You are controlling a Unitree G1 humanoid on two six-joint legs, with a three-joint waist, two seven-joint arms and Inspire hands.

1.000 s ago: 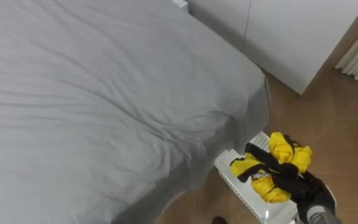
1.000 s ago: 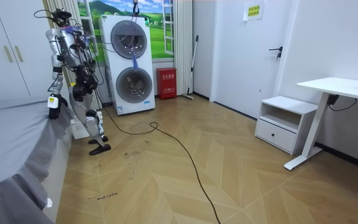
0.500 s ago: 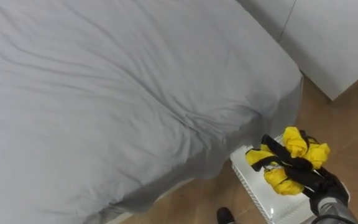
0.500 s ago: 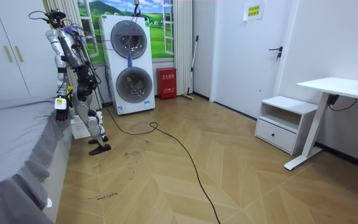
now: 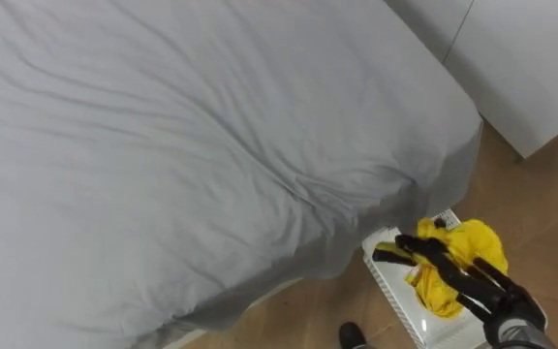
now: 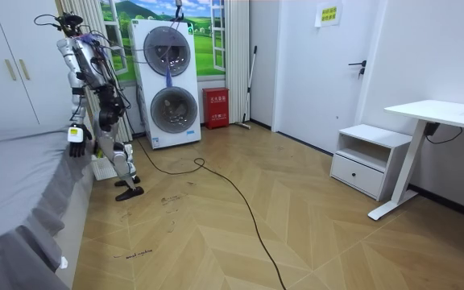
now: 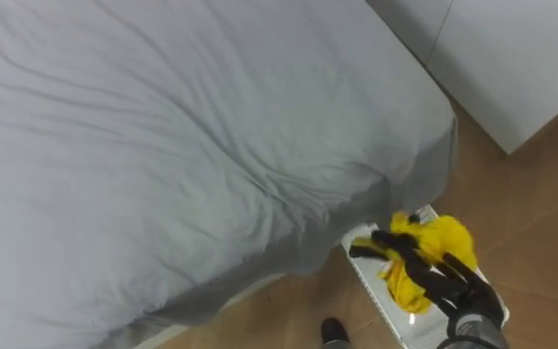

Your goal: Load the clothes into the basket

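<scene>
Just off the bed (image 5: 211, 145) edge, the right hand (image 5: 495, 296) lays seemingly straight fingers (image 5: 432, 254) across yellow clothes (image 5: 478, 242) above the basket (image 5: 393, 289).

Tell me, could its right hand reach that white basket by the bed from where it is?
Probably yes. The right hand hangs directly over the basket, with the yellow garment beneath it; nothing else lies between. The bed sheet overhangs only to one side.

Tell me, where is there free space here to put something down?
The grey bed is bare across its whole sheet, up to the corner by the white wardrobe. Wood floor between wardrobe and basket is free too. The basket is crowded: yellow clothes cover it, with the right hand spread over them.
</scene>
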